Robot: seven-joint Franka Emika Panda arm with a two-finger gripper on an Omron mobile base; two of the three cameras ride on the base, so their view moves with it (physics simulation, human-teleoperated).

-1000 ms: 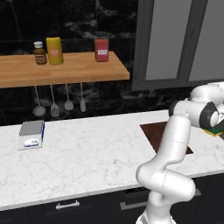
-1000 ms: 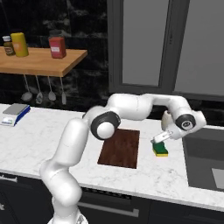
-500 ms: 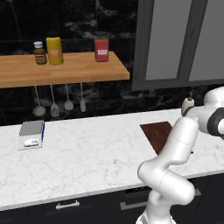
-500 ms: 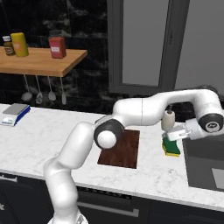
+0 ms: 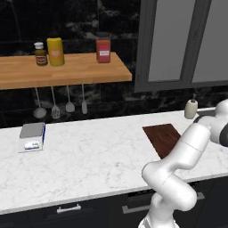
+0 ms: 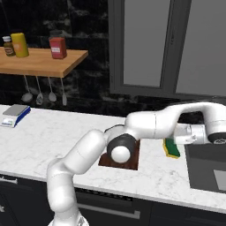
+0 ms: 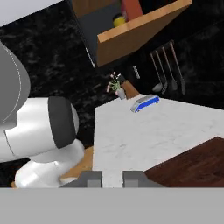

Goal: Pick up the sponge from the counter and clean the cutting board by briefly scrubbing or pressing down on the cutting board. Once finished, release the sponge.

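Swinging further right since the earlier frame, the arm now reaches past the cutting board [image 6: 129, 156] toward the sink. Its gripper [image 7: 112, 179] has its fingers nearly together. On the counter [image 6: 53, 132], the sponge [image 6: 171, 148] lies just right of the board.

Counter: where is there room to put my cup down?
The big bare stretch of white counter lies between the blue scale and the cutting board. It is crowded past the board, where the sponge sits beside the arm, next to the dark sink.
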